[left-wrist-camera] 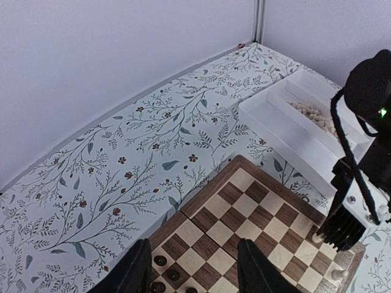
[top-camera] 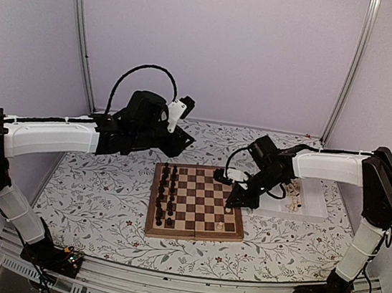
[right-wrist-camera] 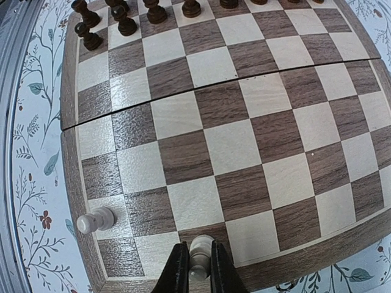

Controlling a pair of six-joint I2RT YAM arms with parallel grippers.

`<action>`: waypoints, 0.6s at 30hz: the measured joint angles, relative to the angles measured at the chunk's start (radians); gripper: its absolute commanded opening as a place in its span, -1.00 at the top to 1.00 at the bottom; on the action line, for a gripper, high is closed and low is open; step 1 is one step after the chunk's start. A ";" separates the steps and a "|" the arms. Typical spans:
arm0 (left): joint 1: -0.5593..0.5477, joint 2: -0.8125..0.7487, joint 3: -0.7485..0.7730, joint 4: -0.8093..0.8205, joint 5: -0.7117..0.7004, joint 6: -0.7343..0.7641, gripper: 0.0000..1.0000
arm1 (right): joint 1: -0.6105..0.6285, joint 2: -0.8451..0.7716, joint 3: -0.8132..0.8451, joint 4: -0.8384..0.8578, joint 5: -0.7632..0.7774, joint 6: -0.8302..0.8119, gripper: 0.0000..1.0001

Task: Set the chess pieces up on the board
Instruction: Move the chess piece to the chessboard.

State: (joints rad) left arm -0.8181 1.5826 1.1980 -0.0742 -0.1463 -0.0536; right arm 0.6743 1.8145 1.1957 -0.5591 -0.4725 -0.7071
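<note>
Pinching 1 pale chess piece (right-wrist-camera: 200,245) between its 2 fingers, the right gripper (right-wrist-camera: 197,259) hangs low over the board (right-wrist-camera: 201,140), above a dark square in the row along the rim nearest it. The piece is upright, its long axis in line with the fingers and its round head showing between them. Its base points straight down from the gripper at that square; whether it already touches the wood I cannot tell. As I judge it, the coming move turns on that vertical line: a straight drop and release, with no sideways push.

A second pale pawn (right-wrist-camera: 96,220) stands well apart to this gripper's left, close to the board's rim. The dark pieces (right-wrist-camera: 122,21) are lined up far ahead of it, at the opposite end.

The left gripper (left-wrist-camera: 195,274) has its fingers spread and holds nothing, hovering above the dark end. The white tray (left-wrist-camera: 275,122) with the loose pale pieces (left-wrist-camera: 311,113) lies just beside the right gripper, so the right arm is the nearer one.
</note>
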 measured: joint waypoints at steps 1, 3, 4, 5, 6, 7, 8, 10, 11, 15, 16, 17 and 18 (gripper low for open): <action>0.000 0.000 0.000 0.000 0.000 0.000 -0.01 | 0.000 0.000 0.000 -0.001 -0.001 -0.001 0.78; 0.000 0.000 0.000 -0.001 0.000 0.000 -0.01 | 0.000 0.000 0.000 -0.001 -0.001 -0.001 0.67; 0.000 0.000 0.000 -0.001 0.001 0.000 -0.01 | 0.000 0.000 0.000 -0.001 0.000 0.000 0.58; 0.000 0.000 0.000 -0.002 0.001 0.000 -0.01 | 0.000 0.000 0.000 -0.002 0.000 -0.001 0.50; 0.000 0.000 0.000 -0.002 0.001 0.000 -0.01 | 0.000 0.000 0.000 -0.003 0.000 0.001 0.43; 0.000 0.001 0.000 -0.002 0.002 0.000 -0.01 | 0.000 0.000 0.000 -0.003 0.001 0.001 0.36; 0.000 0.002 0.000 -0.002 0.002 0.000 -0.01 | 0.000 0.000 0.000 -0.004 0.002 0.003 0.29; 0.000 0.002 0.000 -0.003 0.002 0.000 -0.01 | 0.000 -0.002 0.000 -0.009 0.005 0.007 0.18; 0.000 0.002 0.000 -0.005 0.002 0.000 -0.01 | 0.000 -0.003 0.000 -0.013 0.008 0.009 0.14; 0.000 0.002 0.003 -0.007 0.002 0.000 -0.01 | -0.009 -0.039 0.004 -0.034 0.013 0.011 0.07; 0.000 0.002 0.004 -0.008 0.002 0.000 -0.01 | -0.016 -0.056 0.007 -0.041 0.008 0.011 0.06; 0.000 0.002 0.004 -0.008 0.002 0.000 -0.01 | -0.031 -0.077 0.010 -0.047 0.000 0.013 0.07; 0.000 0.002 0.005 -0.009 0.002 0.000 -0.01 | -0.049 -0.100 0.014 -0.052 -0.014 0.015 0.09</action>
State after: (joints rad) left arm -0.8181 1.5848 1.2034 -0.0830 -0.1440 -0.0532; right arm 0.6250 1.7142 1.2102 -0.6109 -0.4866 -0.6918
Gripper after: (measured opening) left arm 0.506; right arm 0.466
